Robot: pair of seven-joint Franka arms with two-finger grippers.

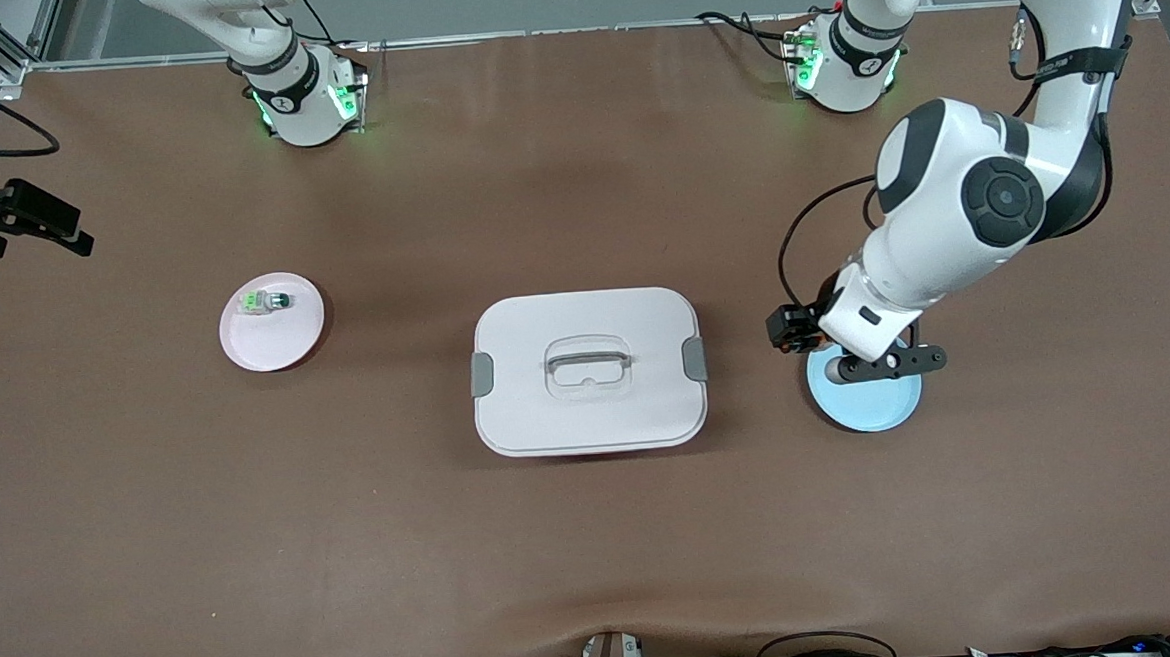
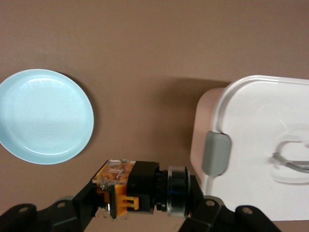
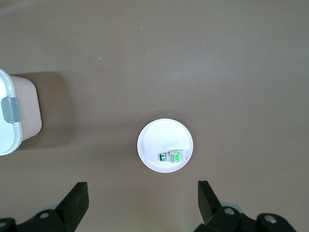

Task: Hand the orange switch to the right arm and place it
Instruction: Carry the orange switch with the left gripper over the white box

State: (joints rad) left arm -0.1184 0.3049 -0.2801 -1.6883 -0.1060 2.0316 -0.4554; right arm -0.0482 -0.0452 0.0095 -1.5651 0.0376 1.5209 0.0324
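Brown tabletop (image 1: 595,528): a plain mat fills the front view from edge to edge.
Orange switch (image 2: 137,190): pinched between the left gripper's fingers, lying sideways across them at the bottom centre of the left wrist view. Its orange-brown rear points toward the blue plate and its black and silver round end toward the white box.
Left gripper (image 2: 140,212): pressed together on the orange switch. In the front view it sits at centre right, up in the air over the edge of the blue plate nearest the box, hanging from the left arm that reaches down from the upper right.
Blue plate (image 1: 874,405): pale blue and round, at the left arm's end of the table, partly covered by the gripper in the front view. The left wrist view shows it bare at centre left.
White box (image 1: 587,370): lidded, with grey side clasps and a handle recessed in the lid, in the middle of the front view.
Pink plate (image 1: 280,339): at centre left of the front view, toward the right arm's end of the table.
White-and-green switch (image 1: 264,302): lying on the pink plate, close to its upper rim in the front view.
Right gripper (image 3: 142,203): fingers spread wide and holding nothing, high over the pink plate, waiting.
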